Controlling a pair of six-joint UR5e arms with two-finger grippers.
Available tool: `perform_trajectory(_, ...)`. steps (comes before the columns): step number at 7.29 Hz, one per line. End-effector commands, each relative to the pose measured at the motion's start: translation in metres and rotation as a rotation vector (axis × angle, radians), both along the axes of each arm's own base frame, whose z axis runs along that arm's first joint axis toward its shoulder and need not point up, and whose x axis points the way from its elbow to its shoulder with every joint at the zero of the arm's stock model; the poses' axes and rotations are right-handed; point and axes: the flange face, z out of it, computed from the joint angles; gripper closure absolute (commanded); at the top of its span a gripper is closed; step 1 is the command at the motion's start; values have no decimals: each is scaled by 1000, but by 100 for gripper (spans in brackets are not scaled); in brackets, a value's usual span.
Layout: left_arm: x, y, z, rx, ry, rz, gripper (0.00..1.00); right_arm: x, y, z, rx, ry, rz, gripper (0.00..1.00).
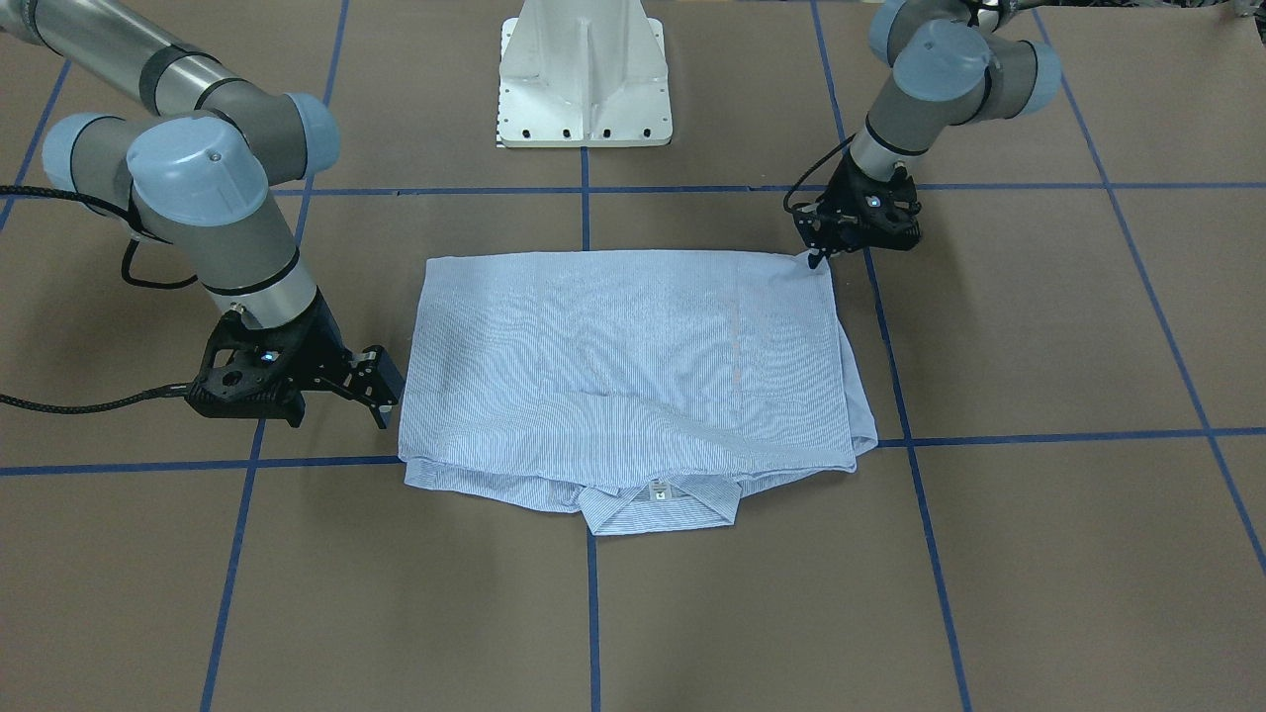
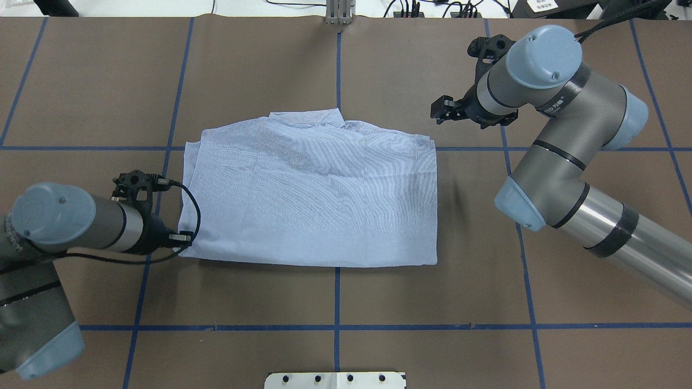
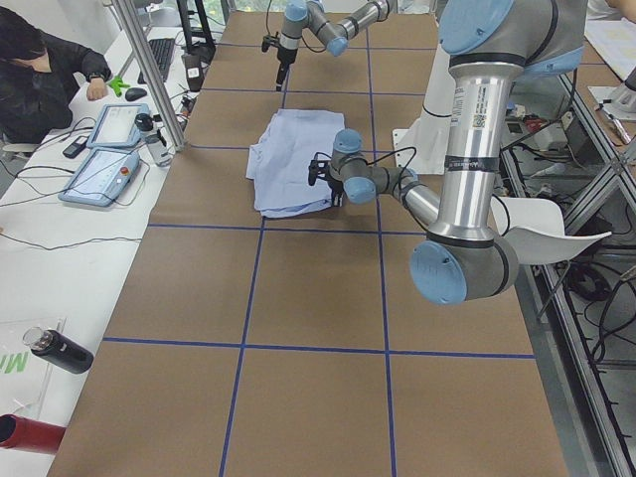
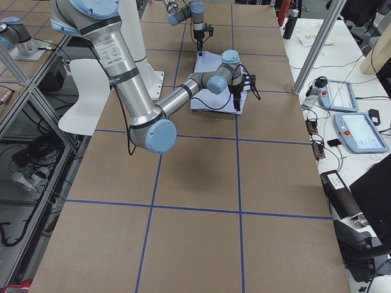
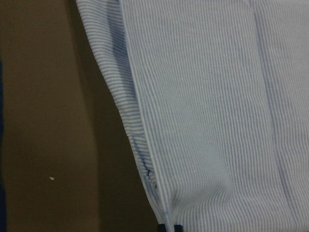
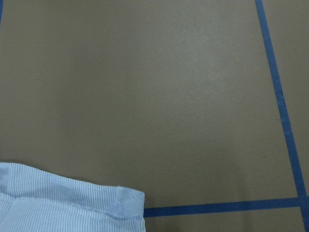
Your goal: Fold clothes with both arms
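Black and two-fingered, the left claw [image 1: 819,259] is clenched on a corner of the light blue, finely white-striped button-up shirt [image 1: 633,366]. This is the corner nearest the robot on its own left, and we see the cloth peak up slightly at the fingertips. The right claw [image 1: 388,391] is released, its fingers spread. It hangs near the shirt's edge on the robot's right, clear of the cloth.

Between the two, we find the shirt folded into a flat rectangle in the middle of the brown paper-covered bench [image 1: 1039,554], which is marked with a blue tape grid. Its collar [image 1: 661,506] pokes out from under the edge farthest from the robot, with a small white neck label [image 1: 658,489] showing. Beyond the shirt's near edge stands the white pedestal base [image 1: 586,79].
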Motion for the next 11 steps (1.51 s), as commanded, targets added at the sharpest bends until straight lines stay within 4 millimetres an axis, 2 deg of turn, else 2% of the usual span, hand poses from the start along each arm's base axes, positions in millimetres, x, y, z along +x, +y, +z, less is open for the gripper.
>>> perform_trajectory(1,-29,-127,23,124,-121,-47,100,-2,1,-2,-1,-3,1,0)
perform_trajectory(3,-16,-255,26,172,-222,-42,100,-2,1,-4,2,-6,0,0)
perform_trajectory(4,-11,-302,16,192,-246,-49,100,-2,1,-4,0,-7,1,0)
perform_trajectory(5,6,-336,-4,213,-254,-55,100,-2,2,-5,2,-8,1,0)
perform_trajectory(6,12,-347,-19,228,-251,-51,100,-1,3,-6,4,-10,1,0)
perform_trajectory(7,-5,-355,-24,288,-243,-37,26,-2,3,-8,2,-13,5,0)
perform_trajectory(8,-19,-339,-33,331,-207,-33,0,-13,8,-13,-12,-24,7,0)
perform_trajectory(9,-34,-318,-31,308,-115,25,0,-33,19,-20,-52,-47,24,0)
perform_trajectory(10,-56,-292,-27,297,-66,21,0,-51,27,-41,-85,-81,68,0)
perform_trajectory(11,-68,-270,-35,283,-26,-11,0,-77,48,-53,-157,-115,106,0)
